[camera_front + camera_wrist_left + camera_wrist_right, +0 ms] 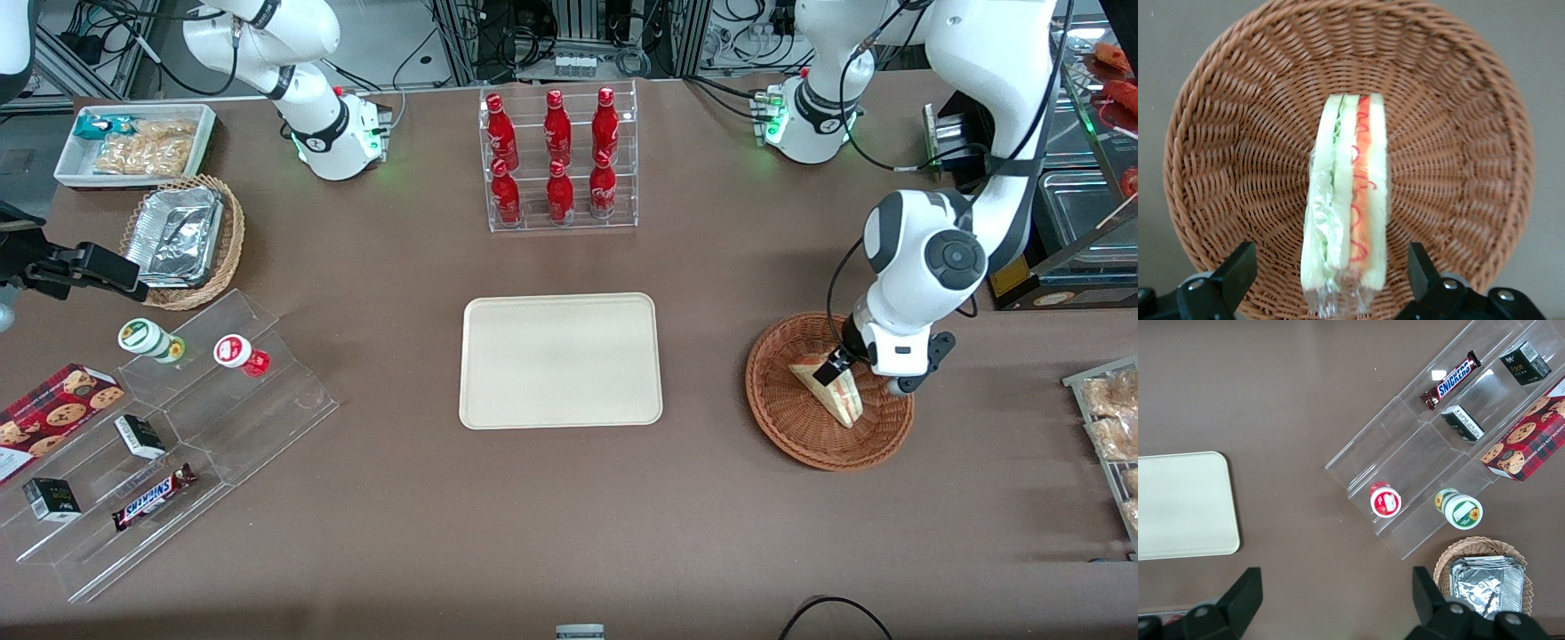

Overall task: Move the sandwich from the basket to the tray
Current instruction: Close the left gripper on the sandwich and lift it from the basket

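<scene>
The sandwich (1350, 200) stands on edge in the basket (782, 418); transfer is not yet done. The end effector (1331, 267) straddles it, fingers (1238, 267) spread and released, clear of the bread. The tray (561, 360) beside the basket is unoccupied, with bare surface (702, 498) between them.

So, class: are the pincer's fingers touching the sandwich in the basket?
Apart. The left wrist view shows the open pincer straddling the sandwich in the basket, with bare wicker showing between each finger and the bread.
</scene>
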`<state>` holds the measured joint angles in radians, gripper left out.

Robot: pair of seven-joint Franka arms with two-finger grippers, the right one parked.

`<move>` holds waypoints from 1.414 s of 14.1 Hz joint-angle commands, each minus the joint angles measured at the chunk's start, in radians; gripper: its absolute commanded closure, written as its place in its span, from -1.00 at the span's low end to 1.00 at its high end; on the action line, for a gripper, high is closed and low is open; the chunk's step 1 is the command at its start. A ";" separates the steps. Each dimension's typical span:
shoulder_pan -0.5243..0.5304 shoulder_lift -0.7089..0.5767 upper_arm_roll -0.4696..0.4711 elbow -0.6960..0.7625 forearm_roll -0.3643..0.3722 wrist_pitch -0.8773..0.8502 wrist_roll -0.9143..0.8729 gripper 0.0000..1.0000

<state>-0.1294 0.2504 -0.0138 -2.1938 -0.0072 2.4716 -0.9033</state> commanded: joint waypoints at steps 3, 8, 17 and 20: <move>-0.010 0.067 0.008 0.025 -0.013 0.050 -0.078 -0.55; -0.010 0.041 0.008 0.040 -0.007 -0.009 -0.065 0.84; -0.169 0.059 0.006 0.377 0.001 -0.479 0.174 0.77; -0.275 0.157 0.005 0.504 -0.002 -0.503 0.208 0.67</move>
<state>-0.3306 0.3110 -0.0222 -1.8130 -0.0067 2.0096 -0.7276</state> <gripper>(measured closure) 0.850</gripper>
